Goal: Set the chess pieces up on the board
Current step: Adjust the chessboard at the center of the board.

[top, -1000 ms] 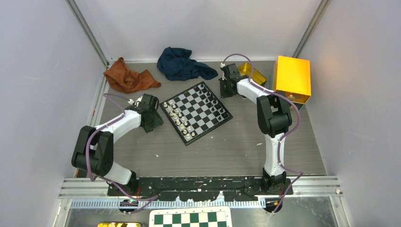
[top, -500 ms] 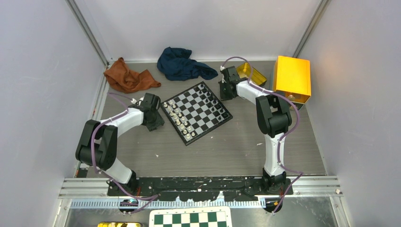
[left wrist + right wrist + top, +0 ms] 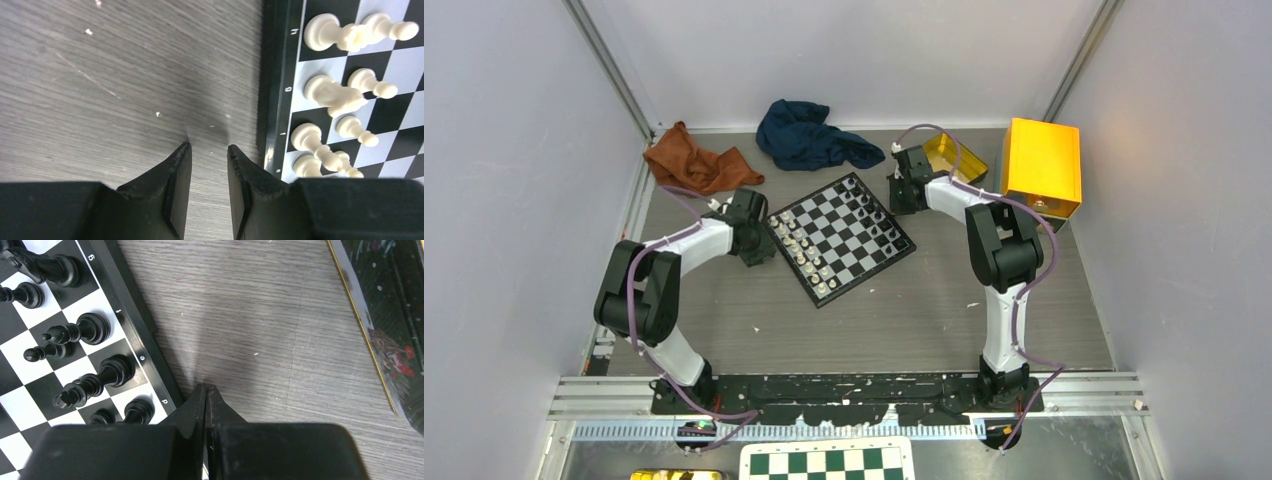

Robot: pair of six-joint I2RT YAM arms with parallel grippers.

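Observation:
The small chessboard (image 3: 841,237) lies turned at an angle in the middle of the table. Cream-white pieces (image 3: 804,252) stand along its left side, black pieces (image 3: 873,208) along its right side. My left gripper (image 3: 757,243) sits low at the board's left rim (image 3: 274,95), slightly open and empty over bare table; white pieces (image 3: 330,92) stand just right of it. My right gripper (image 3: 904,192) is shut and empty, its tips (image 3: 206,387) touching the board's right rim (image 3: 135,325) beside the black pieces (image 3: 95,374).
An orange cloth (image 3: 694,163) and a dark blue cloth (image 3: 809,135) lie at the back. A yellow box (image 3: 1042,165) and a gold-edged tray (image 3: 395,325) stand at the back right. A green-and-white checkered sheet (image 3: 828,462) lies below the arm bases.
My left gripper has moved back and right, closer to the board's left rim. My right gripper has shifted slightly along the board's right edge.

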